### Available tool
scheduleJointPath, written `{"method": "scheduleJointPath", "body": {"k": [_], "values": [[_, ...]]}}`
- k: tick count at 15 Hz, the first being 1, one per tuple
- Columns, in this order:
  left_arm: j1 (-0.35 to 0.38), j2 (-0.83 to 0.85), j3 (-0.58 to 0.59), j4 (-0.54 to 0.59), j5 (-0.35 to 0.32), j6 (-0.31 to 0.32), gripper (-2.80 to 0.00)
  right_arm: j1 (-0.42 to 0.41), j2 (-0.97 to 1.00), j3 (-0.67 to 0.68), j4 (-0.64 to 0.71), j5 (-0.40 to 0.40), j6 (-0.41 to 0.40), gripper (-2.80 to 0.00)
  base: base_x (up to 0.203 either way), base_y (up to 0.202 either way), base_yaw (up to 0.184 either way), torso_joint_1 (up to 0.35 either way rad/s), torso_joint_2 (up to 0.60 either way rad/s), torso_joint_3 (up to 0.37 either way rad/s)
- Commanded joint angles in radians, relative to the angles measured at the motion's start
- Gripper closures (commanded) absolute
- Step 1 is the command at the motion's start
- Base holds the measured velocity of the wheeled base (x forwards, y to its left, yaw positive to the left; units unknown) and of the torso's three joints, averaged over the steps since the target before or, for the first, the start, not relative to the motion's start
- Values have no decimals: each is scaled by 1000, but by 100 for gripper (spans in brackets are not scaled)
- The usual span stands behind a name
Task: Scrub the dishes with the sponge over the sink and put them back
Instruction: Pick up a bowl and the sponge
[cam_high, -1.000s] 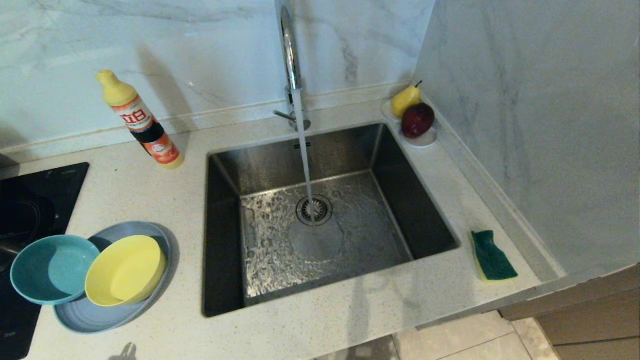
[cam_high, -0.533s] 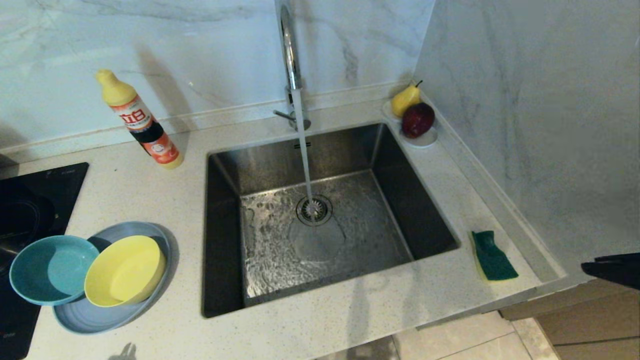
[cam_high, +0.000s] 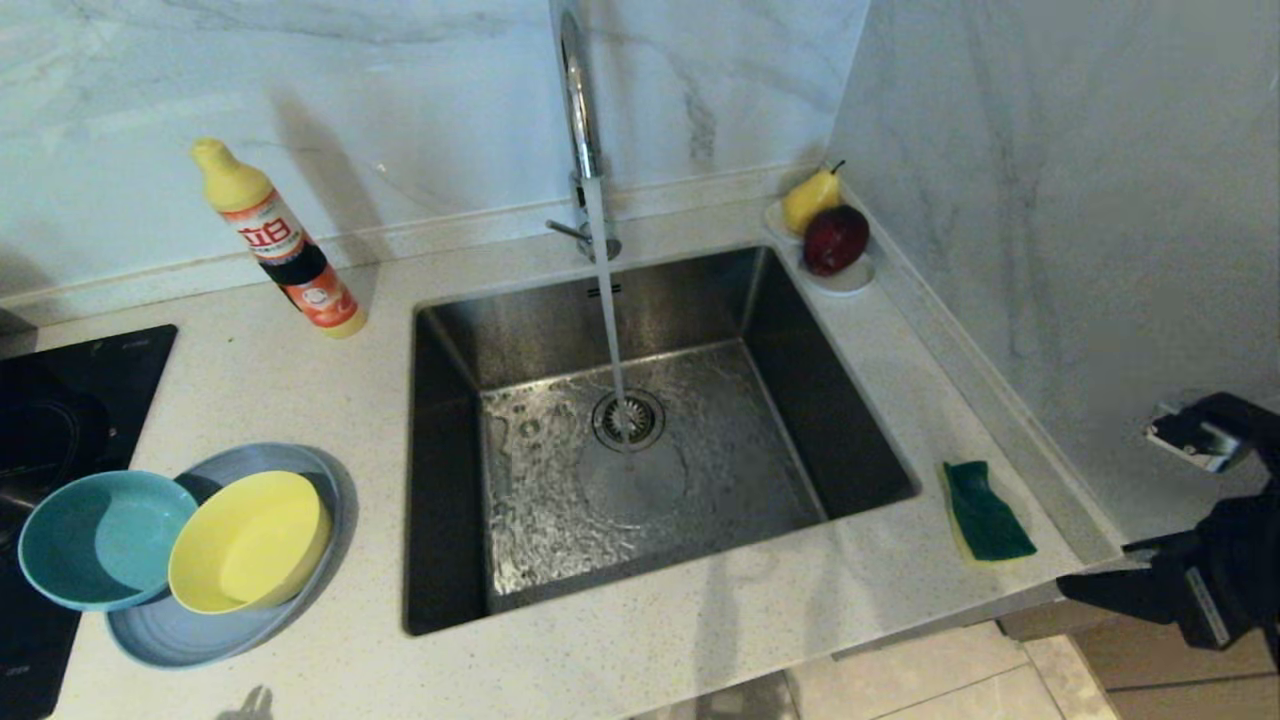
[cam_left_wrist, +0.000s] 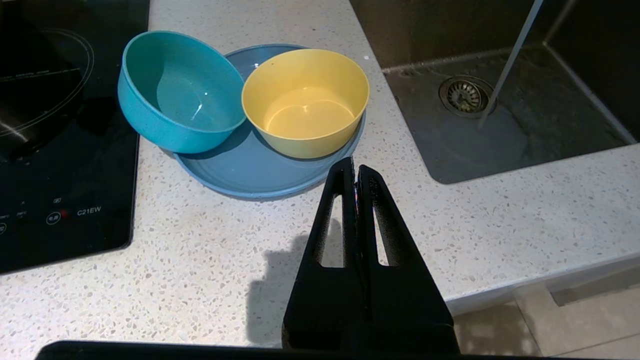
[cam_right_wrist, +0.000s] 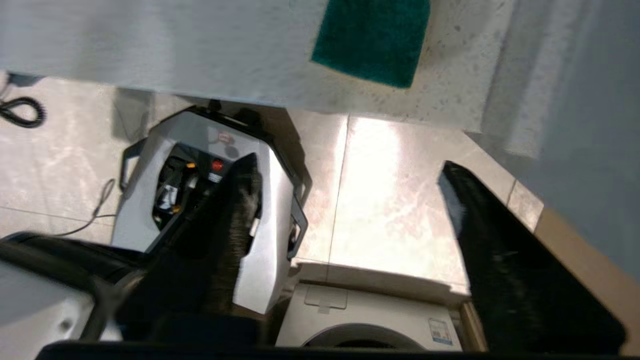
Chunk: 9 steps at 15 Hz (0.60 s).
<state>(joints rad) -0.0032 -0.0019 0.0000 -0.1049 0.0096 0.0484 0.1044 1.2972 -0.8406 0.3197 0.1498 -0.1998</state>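
Observation:
The teal bowl and the yellow bowl rest on the grey-blue plate, on the counter left of the sink. Water runs from the tap onto the drain. The sponge lies green side up on the counter right of the sink. My right gripper is open and empty at the right edge, off the counter corner and right of the sponge. My left gripper is shut and empty, over the counter just in front of the plate.
A detergent bottle stands at the back left. A white saucer with a pear and an apple sits at the sink's back right corner. A black hob borders the dishes on the left. A marble side wall rises right of the sponge.
My right gripper has come into the head view at the right edge, descended toward the counter corner and opened. The dishes and the sponge have not moved.

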Motion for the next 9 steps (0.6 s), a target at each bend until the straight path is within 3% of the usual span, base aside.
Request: {"method": "scheduleJointPath", "body": {"k": [1,5,9], "values": [[0,0,40,-1,1,-1,0,29,90,55,-89,-34,5,-280,0,0,0,0,0,0],[0,0,40,-1,1,1,0,82,203,83,-233,-95,88,-280,0,0,0,0,0,0],[0,0,40,-1,1,-1,0,86,253,72,-270,-102,100,-280,0,0,0,0,0,0]]}}
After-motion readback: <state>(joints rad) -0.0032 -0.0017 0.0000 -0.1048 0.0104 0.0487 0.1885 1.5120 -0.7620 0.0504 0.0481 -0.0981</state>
